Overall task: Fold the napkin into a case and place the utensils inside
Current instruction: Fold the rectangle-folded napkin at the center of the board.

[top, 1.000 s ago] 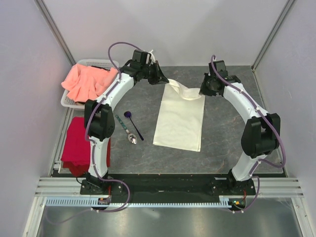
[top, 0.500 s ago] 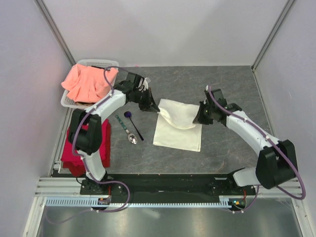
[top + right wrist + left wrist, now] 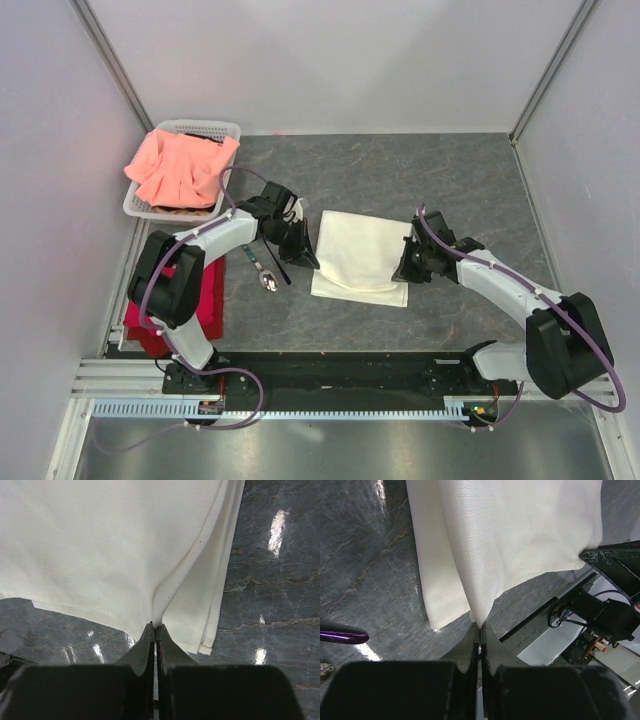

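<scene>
Cream-white cloth, the napkin (image 3: 362, 255), lies folded over on the grey bench (image 3: 470, 180), its upper layer draped across the lower one, whose near edge shows beneath. The left jaws are clamped together on the left corner of that upper layer, and the right jaws are pinched tight on its right corner. Each wrist view shows cloth fanning out from shut fingertips. The utensils (image 3: 268, 281) lie on the bench just left of the napkin, partly under the left arm (image 3: 215, 235). A white basket (image 3: 137, 207) holding salmon-pink cloth (image 3: 180, 165) sits far left, with a red cloth (image 3: 150, 300) nearer.
</scene>
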Tool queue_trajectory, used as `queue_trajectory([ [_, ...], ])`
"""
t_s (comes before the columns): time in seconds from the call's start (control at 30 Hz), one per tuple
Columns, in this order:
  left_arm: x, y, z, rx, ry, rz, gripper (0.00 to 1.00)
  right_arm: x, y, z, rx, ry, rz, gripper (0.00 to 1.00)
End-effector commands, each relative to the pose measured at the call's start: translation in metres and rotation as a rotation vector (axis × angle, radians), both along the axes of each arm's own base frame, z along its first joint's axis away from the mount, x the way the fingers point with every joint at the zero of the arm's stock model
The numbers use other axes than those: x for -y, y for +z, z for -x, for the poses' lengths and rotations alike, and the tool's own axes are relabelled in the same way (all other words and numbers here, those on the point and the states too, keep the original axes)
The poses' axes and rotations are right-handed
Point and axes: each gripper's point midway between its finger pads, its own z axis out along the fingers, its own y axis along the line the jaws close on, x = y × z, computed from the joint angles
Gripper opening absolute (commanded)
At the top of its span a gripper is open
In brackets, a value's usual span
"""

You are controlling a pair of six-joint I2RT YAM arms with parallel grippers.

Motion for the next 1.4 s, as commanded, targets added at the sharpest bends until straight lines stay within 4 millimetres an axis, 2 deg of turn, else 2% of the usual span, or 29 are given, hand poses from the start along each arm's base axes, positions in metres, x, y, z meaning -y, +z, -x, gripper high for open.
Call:
queue_trajectory([
  [0.0, 0.004, 0.004, -0.002, 0.062, -0.034, 0.027, 0.02, 0.001, 0.009, -0.004, 0.059, -0.018, -0.011, 0.00],
  [0.2, 0.005, 0.002, 0.007, 0.048, -0.045, 0.035, 0.02, 0.007, 0.005, 0.003, 0.051, -0.025, 0.005, 0.00],
  [0.43, 0.005, 0.012, 0.016, 0.050, -0.047, 0.069, 0.02, 0.009, 0.012, 0.007, 0.061, -0.026, 0.002, 0.00],
  [0.67, 0.005, -0.002, 0.031, 0.004, -0.054, 0.066, 0.02, 0.012, 0.003, 0.015, 0.042, -0.028, 0.008, 0.00],
  [0.83, 0.012, 0.001, 0.037, -0.001, -0.069, 0.097, 0.02, 0.017, -0.006, 0.020, 0.029, -0.037, 0.026, 0.00],
  [1.0, 0.012, -0.005, 0.045, -0.021, -0.071, 0.095, 0.02, 0.019, -0.010, 0.022, 0.026, -0.038, 0.033, 0.00],
  [1.23, 0.016, 0.016, 0.039, 0.024, -0.058, 0.126, 0.02, 0.022, 0.003, 0.019, 0.048, -0.037, 0.048, 0.00],
  [1.37, 0.017, 0.015, 0.045, 0.002, -0.067, 0.138, 0.02, 0.025, 0.001, 0.023, 0.039, -0.038, 0.059, 0.00],
])
